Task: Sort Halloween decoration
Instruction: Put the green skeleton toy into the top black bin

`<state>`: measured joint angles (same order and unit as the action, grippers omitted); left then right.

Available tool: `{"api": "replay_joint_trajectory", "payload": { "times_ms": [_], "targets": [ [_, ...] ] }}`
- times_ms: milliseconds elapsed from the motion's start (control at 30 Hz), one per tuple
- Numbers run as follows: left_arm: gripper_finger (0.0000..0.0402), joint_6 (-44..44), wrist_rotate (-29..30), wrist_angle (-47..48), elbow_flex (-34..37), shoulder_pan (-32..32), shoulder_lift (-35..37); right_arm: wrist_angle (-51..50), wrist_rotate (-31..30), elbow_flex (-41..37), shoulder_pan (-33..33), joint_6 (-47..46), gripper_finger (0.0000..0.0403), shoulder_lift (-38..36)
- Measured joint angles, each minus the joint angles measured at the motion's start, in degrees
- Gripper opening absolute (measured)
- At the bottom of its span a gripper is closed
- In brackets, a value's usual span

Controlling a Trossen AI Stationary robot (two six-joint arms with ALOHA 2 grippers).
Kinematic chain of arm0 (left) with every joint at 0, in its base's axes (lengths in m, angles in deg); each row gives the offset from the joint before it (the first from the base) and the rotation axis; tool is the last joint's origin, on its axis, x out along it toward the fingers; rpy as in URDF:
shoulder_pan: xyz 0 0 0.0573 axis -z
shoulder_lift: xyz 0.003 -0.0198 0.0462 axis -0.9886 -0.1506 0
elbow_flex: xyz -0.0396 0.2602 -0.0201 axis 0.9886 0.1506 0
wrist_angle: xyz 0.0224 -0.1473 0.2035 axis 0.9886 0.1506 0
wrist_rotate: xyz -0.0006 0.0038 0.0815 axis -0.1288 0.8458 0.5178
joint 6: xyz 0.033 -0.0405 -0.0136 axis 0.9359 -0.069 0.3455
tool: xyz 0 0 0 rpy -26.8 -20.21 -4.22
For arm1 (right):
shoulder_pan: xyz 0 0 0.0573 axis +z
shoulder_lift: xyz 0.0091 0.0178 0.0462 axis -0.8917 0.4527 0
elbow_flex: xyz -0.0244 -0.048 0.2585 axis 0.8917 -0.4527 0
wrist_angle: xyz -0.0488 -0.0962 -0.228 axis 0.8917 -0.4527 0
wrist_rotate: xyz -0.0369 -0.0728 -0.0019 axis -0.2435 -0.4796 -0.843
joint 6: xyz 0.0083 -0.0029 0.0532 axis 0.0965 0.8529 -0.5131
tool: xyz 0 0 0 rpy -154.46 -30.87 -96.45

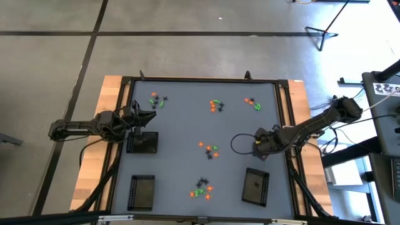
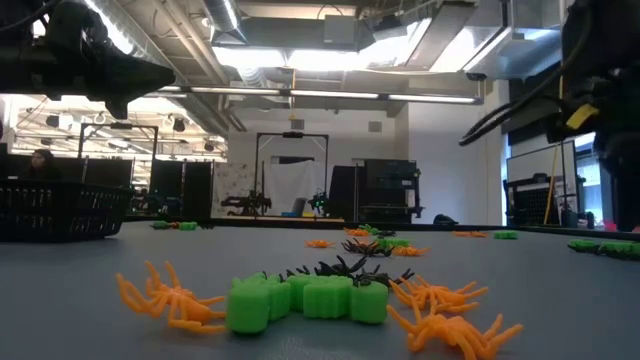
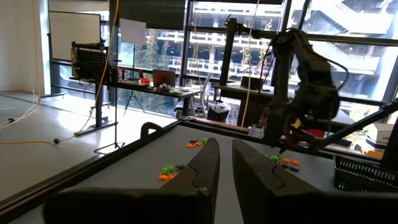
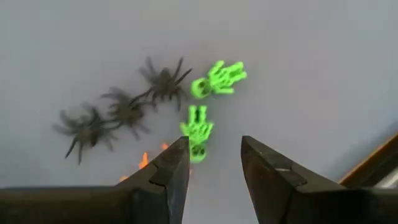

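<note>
The Halloween decoration lies on the grey table in small clusters of orange, green and black trinkets (image 1: 211, 150), (image 1: 201, 187), (image 1: 215, 105), (image 1: 253, 103), (image 1: 157, 100). My right gripper (image 1: 257, 149) hangs over the table's right side, pointing down and open. In its wrist view the fingers (image 4: 214, 149) stand above a green skeleton (image 4: 198, 132), another green skeleton (image 4: 219, 78), black spiders (image 4: 124, 109) and an orange piece (image 4: 144, 162), touching none. My left gripper (image 1: 150, 115) waits at the left, held level, with only a narrow gap (image 3: 225, 146) and nothing in it.
Three black mesh trays rest on the table: one under the left gripper (image 1: 142, 142), one near left (image 1: 142, 190), one near right (image 1: 256, 185). A black frame (image 1: 284, 125) rims the table. A dark cable loop (image 1: 240, 142) lies beside the right gripper.
</note>
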<state>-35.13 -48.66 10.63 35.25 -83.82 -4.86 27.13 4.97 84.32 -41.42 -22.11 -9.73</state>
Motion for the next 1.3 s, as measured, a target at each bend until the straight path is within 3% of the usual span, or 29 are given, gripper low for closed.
{"api": "replay_joint_trajectory", "payload": {
  "times_ms": [267,533,700,833,1100,1200,1300],
  "targets": [
    [0.0039,0.01,0.00,-0.02,0.00,-0.01,0.00,7.73,5.38,-7.69,-5.44,2.82,0.0145,-9.21],
    [0.0039,-0.02,0.02,-0.02,-0.02,0.00,0.00,11.92,7.44,-12.12,-5.57,1.83,0.0142,-10.52],
    [0.0039,0.01,0.00,-0.02,-0.02,0.00,0.00,11.49,5.83,-12.18,-5.55,1.88,0.0084,-10.51],
    [0.0039,0.00,0.00,-0.02,0.00,0.00,0.00,10.52,5.79,-11.02,-5.57,3.30,0.0018,-10.45],
    [0.0039,0.01,0.00,-0.02,-0.01,0.00,0.00,8.78,1.55,-1.07,-5.57,6.56,0.0032,-10.64],
    [0.0039,0.00,0.00,-0.02,0.00,0.00,0.01,13.07,-1.99,2.46,-5.57,10.83,0.0014,-10.62],
    [0.0039,-0.02,0.00,-0.02,-0.02,0.00,0.00,24.43,-4.04,3.67,-5.57,17.43,0.0012,-10.39]
  ]
}}
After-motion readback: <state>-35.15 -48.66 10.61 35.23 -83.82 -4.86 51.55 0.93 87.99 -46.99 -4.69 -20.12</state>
